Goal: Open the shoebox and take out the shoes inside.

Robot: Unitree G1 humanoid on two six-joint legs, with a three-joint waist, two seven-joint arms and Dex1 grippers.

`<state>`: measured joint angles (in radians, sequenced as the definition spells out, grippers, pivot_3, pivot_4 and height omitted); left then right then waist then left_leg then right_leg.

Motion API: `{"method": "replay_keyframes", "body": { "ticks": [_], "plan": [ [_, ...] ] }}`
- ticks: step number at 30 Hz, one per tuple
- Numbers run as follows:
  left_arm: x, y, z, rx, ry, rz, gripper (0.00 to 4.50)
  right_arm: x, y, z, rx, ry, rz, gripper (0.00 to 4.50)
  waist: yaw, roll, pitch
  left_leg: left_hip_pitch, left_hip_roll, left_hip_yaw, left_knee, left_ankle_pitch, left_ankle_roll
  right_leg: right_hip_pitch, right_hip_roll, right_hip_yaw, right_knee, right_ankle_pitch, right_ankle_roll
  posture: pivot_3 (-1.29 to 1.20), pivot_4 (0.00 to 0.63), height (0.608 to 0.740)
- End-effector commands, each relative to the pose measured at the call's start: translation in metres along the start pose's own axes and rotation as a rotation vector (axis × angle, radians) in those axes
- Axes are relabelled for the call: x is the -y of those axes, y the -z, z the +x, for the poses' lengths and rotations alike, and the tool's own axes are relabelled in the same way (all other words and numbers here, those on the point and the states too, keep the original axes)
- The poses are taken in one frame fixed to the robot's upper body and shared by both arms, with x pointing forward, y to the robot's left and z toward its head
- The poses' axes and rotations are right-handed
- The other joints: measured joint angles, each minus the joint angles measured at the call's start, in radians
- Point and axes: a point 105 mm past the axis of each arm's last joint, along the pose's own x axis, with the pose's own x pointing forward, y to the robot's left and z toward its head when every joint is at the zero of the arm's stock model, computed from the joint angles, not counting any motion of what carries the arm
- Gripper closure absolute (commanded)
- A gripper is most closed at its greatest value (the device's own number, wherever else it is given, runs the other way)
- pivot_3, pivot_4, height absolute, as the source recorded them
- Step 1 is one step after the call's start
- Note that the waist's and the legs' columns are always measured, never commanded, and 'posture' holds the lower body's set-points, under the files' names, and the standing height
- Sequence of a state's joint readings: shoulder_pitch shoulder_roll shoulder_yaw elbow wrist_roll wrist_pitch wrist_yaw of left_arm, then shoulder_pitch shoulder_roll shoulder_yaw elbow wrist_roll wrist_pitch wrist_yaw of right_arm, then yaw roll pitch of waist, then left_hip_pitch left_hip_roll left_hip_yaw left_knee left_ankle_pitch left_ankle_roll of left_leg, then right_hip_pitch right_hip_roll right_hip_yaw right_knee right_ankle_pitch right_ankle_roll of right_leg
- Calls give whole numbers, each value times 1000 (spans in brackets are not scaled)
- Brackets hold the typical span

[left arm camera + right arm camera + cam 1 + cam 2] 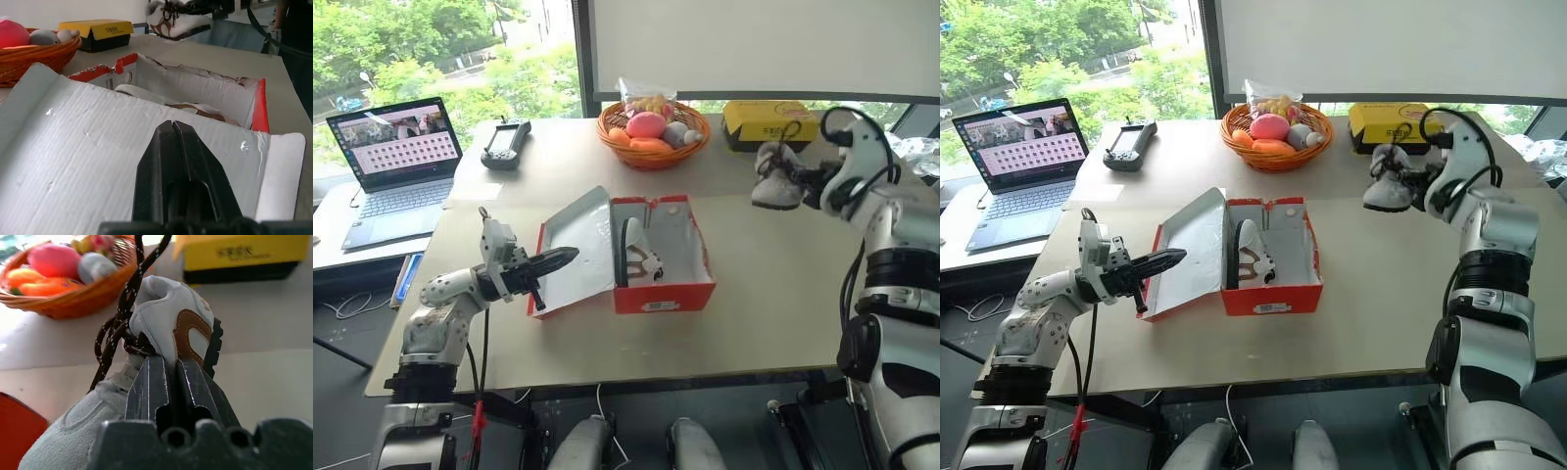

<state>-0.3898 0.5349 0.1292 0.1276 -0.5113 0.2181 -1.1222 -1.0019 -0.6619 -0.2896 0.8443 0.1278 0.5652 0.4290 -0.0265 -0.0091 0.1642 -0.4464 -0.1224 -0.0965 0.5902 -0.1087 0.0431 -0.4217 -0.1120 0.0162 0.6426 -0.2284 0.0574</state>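
Looking down from the head cam: shoebox [651,259] sits mid-table w/ lid flung open to its left, one shoe [641,257] inside. Left gripper [555,259], fingers pressed together, empty, tips at the lid's white inner face. Right gripper [811,183] is right of and beyond the shoebox, up off the table, pinching the other shoe [777,178].

Left wrist cam: lid close ahead of the fingers, shoebox behind it.

Right wrist cam: fingers [149,384] nipped narrow on the shoe's heel; laces [117,328] dangle.
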Motion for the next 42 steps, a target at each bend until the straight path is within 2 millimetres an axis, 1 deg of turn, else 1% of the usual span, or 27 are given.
{"method": "replay_keyframes", "body": {
  "ticks": [1,3,5,6,7,10,11,13,15,16,19,20,23,25,27,30,34,36,40,42],
  "plan": [
    [-1,-12,0,20,-1,58,4500,20,15,2,-39,106,-86,4424,-5,1,0,0,0,0,0,0,0,0,0,0,0,0,0,0,150,740],
    [-1,-12,-1,20,-1,57,4500,20,28,4,-90,112,-94,4424,-17,1,1,0,0,0,0,0,0,0,0,0,0,0,0,0,150,740],
    [0,-13,-1,26,0,55,4500,24,40,5,-134,134,-99,3666,-21,1,0,1,0,0,1,0,0,2,0,1,0,0,0,0,150,740],
    [0,-14,-1,27,0,55,4500,26,43,5,-144,139,-101,3573,-20,1,0,2,0,0,1,0,0,3,1,0,0,0,1,0,150,740],
    [0,-14,-1,28,0,55,4500,28,47,4,-159,150,-108,3135,-19,0,1,2,0,0,1,0,0,3,1,0,0,0,1,0,150,740],
    [0,-16,-1,44,0,55,4500,39,58,0,-213,205,-160,2109,-19,1,1,2,0,0,2,0,0,3,1,0,0,1,1,0,150,740],
    [0,-17,-1,48,0,56,4500,41,59,0,-221,214,-173,1848,-18,0,1,2,0,0,2,0,0,3,0,0,1,1,2,0,150,740],
    [0,-18,-1,55,-2,57,4500,46,60,-2,-240,238,-214,1063,-17,1,1,2,0,0,2,0,0,3,1,-1,1,1,2,0,150,740],
    [0,-19,0,67,-5,61,4500,50,59,-4,-253,261,-241,409,-16,1,1,2,0,0,2,0,0,4,1,-1,1,1,1,0,150,740],
    [-2,-21,0,85,-19,74,4500,52,55,-6,-251,268,-251,86,-15,1,1,2,0,-1,2,0,0,4,1,-1,1,1,1,0,150,740],
    [-5,-25,0,130,-63,108,4500,54,40,-8,-218,266,-265,86,-12,0,1,3,0,-1,2,0,0,4,0,-1,1,1,1,0,150,740],
    [-5,-24,0,136,-66,110,4500,51,33,-8,-195,251,-263,86,-11,0,1,2,0,-1,2,0,0,4,0,-1,0,1,1,0,150,740],
    [-4,-23,0,144,-67,114,4500,46,20,-9,-162,227,-261,86,-11,1,1,2,0,0,2,0,0,4,0,-1,0,1,2,0,150,740],
    [-5,-21,1,157,-86,124,4500,41,8,-12,-129,198,-276,86,-12,1,1,1,0,0,2,0,0,3,0,0,0,1,2,0,150,740],
    [-3,-20,3,165,-88,130,4500,35,-7,-17,-92,165,-296,86,-13,1,1,1,0,0,2,0,0,2,0,0,1,0,2,0,150,740],
    [5,-19,11,179,-58,139,4500,32,-31,-32,-45,138,-338,86,-11,2,2,1,0,0,2,0,0,2,0,0,1,0,2,0,150,740],
    [9,-20,15,186,-39,149,4500,29,-40,-44,-36,113,-366,86,-8,3,2,1,0,0,2,0,0,2,0,0,1,0,2,0,150,740],
    [11,-20,16,188,-27,156,4500,25,-44,-48,-28,88,-383,86,-8,3,2,1,0,0,2,0,0,2,0,0,1,0,2,0,150,740],
    [15,-21,19,202,-2,161,4500,18,-49,-52,-17,53,-387,86,-8,3,2,1,0,0,3,0,0,2,-1,0,1,0,3,0,150,740],
    [18,-22,21,202,18,159,4500,10,-53,-52,-5,21,-387,86,-8,3,2,1,0,0,3,0,0,2,-1,0,1,0,3,0,150,740]
  ]
}}
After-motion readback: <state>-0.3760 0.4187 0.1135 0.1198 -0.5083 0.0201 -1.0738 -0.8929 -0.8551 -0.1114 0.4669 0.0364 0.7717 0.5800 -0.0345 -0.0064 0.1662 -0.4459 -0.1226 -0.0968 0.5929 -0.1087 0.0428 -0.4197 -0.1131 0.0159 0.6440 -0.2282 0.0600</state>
